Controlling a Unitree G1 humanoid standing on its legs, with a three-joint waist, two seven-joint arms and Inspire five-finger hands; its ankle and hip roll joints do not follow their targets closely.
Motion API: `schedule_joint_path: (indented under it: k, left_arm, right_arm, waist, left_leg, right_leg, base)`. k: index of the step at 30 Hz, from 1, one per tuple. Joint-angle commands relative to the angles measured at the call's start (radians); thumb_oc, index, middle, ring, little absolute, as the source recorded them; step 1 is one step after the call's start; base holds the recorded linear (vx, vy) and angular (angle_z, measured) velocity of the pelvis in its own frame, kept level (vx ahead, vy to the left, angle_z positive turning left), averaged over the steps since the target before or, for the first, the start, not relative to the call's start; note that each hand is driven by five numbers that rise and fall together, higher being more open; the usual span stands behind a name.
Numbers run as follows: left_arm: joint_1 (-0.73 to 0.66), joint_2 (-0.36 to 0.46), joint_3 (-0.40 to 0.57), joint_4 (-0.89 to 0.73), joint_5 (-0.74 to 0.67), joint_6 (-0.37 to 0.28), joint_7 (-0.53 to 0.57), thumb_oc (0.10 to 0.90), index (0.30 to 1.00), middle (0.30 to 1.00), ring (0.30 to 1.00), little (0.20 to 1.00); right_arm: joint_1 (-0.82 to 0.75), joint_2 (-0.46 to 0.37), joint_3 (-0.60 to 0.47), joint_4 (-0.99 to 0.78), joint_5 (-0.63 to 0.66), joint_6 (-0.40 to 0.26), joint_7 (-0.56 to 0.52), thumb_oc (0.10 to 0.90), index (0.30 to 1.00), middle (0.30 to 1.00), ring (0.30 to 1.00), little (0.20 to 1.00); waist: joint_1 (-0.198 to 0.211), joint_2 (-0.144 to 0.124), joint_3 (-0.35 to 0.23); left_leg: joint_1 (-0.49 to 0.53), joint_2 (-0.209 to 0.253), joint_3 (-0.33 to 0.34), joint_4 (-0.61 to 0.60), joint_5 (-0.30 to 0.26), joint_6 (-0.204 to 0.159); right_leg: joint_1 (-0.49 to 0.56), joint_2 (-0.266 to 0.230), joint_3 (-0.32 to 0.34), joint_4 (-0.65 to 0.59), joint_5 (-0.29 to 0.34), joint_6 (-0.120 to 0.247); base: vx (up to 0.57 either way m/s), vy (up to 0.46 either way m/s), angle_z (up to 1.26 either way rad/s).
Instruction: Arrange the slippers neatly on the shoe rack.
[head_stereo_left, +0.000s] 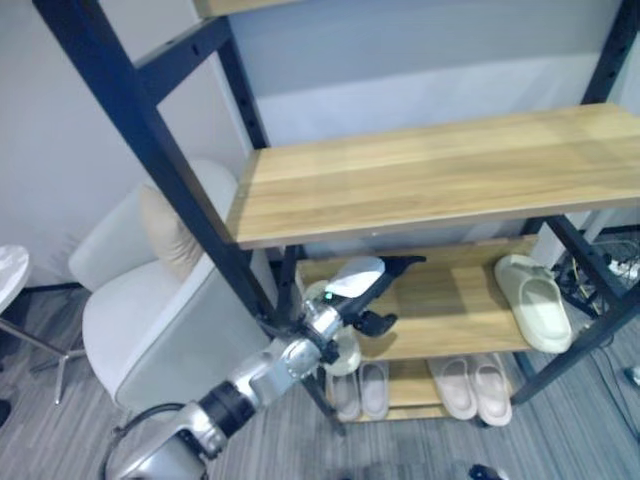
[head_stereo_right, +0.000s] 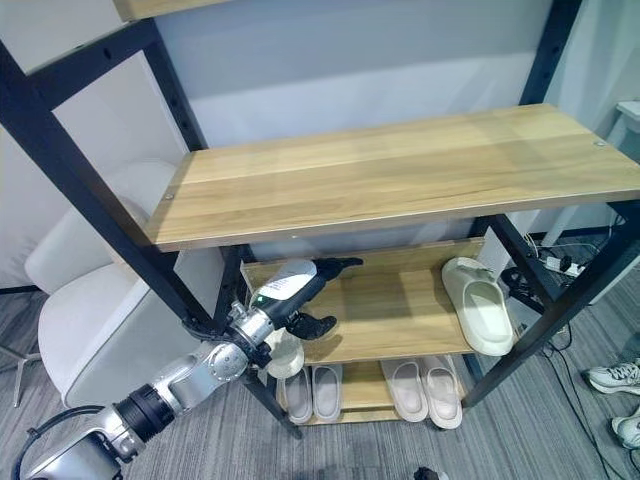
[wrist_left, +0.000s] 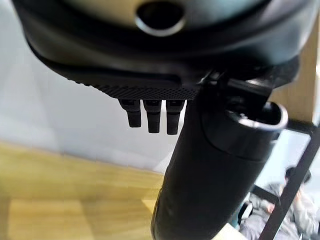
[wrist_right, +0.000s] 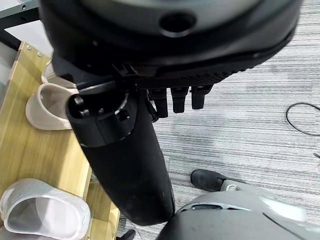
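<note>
Left eye view, left hand (head_stereo_left: 372, 288): reaches in from the lower left over the middle shelf (head_stereo_left: 440, 300) of the shoe rack (head_stereo_left: 430, 175); fingers stretched out flat toward the back of the shelf, thumb spread below them, nothing held.
Left eye view, cream slipper (head_stereo_left: 535, 302): lies alone at the right end of the middle shelf, sole down, well apart from the left hand.
Left eye view, round slipper (head_stereo_left: 345, 352): a pale rounded one at the shelf's front left edge, just under the left wrist; contact cannot be told.
Left eye view, bottom shelf: a white pair (head_stereo_left: 360, 390) at left and a pinkish pair (head_stereo_left: 472, 385) at right, each set side by side, toes inward.
Right eye view, left hand: the same straight, spread pose above bare wood, closed on nothing.
Right eye view, surroundings: white armchair (head_stereo_right: 100, 320) left of the rack; a person's sneakers (head_stereo_right: 622, 385) on the grey carpet (head_stereo_right: 560, 430) at far right.
Left wrist view, left hand: fingers (wrist_left: 152, 115) short, straight and parallel past the palm, thumb thick in front; wooden shelf board beneath, nothing between them.
Right wrist view, right hand (wrist_right: 125, 155): hangs over the carpet beside the rack's end, fingers straight, thumb extended, empty; several pale slippers (wrist_right: 45, 107) lie on the wood nearby.
</note>
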Motion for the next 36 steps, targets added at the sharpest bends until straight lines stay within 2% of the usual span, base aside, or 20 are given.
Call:
schedule_joint_path:
  k: [1,6,12,18,24,36]
  left_arm:
    - [-0.252,-0.003,0.062,0.132,0.12,0.003,0.112,0.8,0.9,0.9,0.9,0.9]
    - [-0.278,-0.011,0.046,0.187,0.182,0.036,0.117,0.8,0.9,0.9,0.9,0.9]
    - [-0.387,-0.038,-0.041,0.319,0.337,0.099,0.083,0.8,0.9,0.9,0.9,0.9]
    - [-0.431,-0.058,-0.041,0.402,0.392,0.162,0.058,0.8,0.9,0.9,0.9,0.9]
    - [-0.443,-0.047,-0.01,0.39,0.406,0.191,0.052,0.8,0.9,0.9,0.9,0.9]
    - [-0.364,0.004,0.07,0.28,0.364,0.199,0.024,0.8,0.9,0.9,0.9,0.9]
  right_arm:
    - [-0.016,0.019,0.021,0.027,0.012,-0.016,-0.007,0.8,0.9,0.9,0.9,0.9]
    - [-0.02,0.017,0.028,0.02,0.013,-0.02,-0.006,0.8,0.9,0.9,0.9,0.9]
    - [-0.036,0.006,0.045,0.021,0.021,-0.025,0.003,0.8,0.9,0.9,0.9,0.9]
    - [-0.039,0.002,0.049,0.013,0.03,-0.021,0.012,0.8,0.9,0.9,0.9,0.9]
    - [-0.04,0.006,0.054,0.002,0.041,-0.017,0.021,0.8,0.9,0.9,0.9,0.9]
    - [-0.039,0.016,0.045,-0.008,0.037,0.002,0.03,0.8,0.9,0.9,0.9,0.9]
  waist:
    - [0.0,-0.002,-0.023]
    - [-0.004,0.001,-0.019]
    - [-0.013,0.012,-0.003]
    - [-0.014,0.016,0.007]
    - [-0.009,0.013,0.018]
    - [0.002,0.013,0.032]
  left_leg:
    - [0.039,0.013,0.016,-0.005,-0.113,-0.067]
    - [0.028,0.012,0.022,-0.005,-0.112,-0.067]
    - [0.0,0.008,0.027,-0.005,-0.108,-0.063]
    - [0.001,0.01,0.03,-0.005,-0.11,-0.061]
    - [0.015,0.011,0.028,-0.005,-0.113,-0.061]
    - [0.049,0.01,0.018,-0.005,-0.119,-0.058]
  right_leg:
    - [-0.056,-0.066,-0.007,0.0,-0.018,0.11]
    - [-0.068,-0.067,-0.002,0.0,-0.015,0.111]
    - [-0.102,-0.069,0.01,0.0,-0.005,0.11]
    - [-0.104,-0.065,0.012,0.0,-0.006,0.107]
    - [-0.089,-0.062,0.012,0.0,-0.011,0.103]
    - [-0.053,-0.058,0.0,0.0,-0.02,0.095]
  base:
    - [0.01,0.012,-0.04]
    - [0.0,0.001,-0.02]
    - [-0.02,0.008,-0.07]
    - [-0.01,0.003,-0.07]
    - [0.0,0.0,0.0]
    - [-0.01,-0.002,0.0]
